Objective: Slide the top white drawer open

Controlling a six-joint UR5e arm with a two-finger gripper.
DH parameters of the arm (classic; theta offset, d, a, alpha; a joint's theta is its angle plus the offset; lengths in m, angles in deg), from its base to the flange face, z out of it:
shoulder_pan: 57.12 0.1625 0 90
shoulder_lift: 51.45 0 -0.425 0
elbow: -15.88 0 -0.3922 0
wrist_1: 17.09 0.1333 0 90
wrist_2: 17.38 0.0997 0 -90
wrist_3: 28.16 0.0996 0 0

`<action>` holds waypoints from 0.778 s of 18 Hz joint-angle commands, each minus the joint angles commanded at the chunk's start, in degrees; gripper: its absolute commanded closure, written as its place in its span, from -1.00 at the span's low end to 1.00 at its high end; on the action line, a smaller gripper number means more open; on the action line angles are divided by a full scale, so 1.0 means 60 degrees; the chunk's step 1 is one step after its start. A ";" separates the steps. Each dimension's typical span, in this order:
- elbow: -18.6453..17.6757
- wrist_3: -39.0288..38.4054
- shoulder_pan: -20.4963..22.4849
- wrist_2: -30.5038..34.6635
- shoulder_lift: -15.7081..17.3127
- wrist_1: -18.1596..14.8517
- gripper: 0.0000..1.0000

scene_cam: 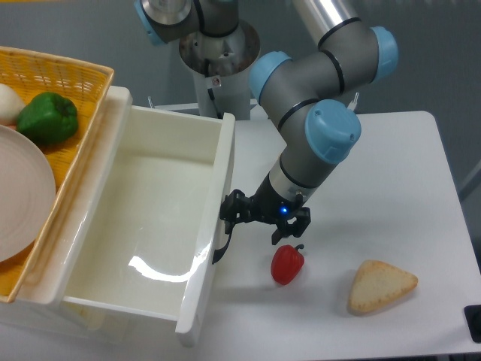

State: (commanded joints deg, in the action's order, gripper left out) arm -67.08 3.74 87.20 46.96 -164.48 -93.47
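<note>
Top white drawer [150, 226] is pulled well out.
Gripper [231, 216] at black handle [222, 244]; jaws are not clamped.

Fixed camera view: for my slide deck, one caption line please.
UR5e gripper at the pulled-out top white drawer's black handle, red pepper alongside.
</note>
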 joint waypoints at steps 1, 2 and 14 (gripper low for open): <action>-0.0015 0.0000 0.0015 -0.0029 0.0000 0.0000 -1.00; -0.0015 0.0015 0.0029 -0.0102 -0.0015 0.0000 -1.00; -0.0029 0.0015 0.0307 -0.0586 0.0029 -0.0015 -1.00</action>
State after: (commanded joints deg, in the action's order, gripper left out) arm -67.26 3.83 89.04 43.45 -164.31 -93.55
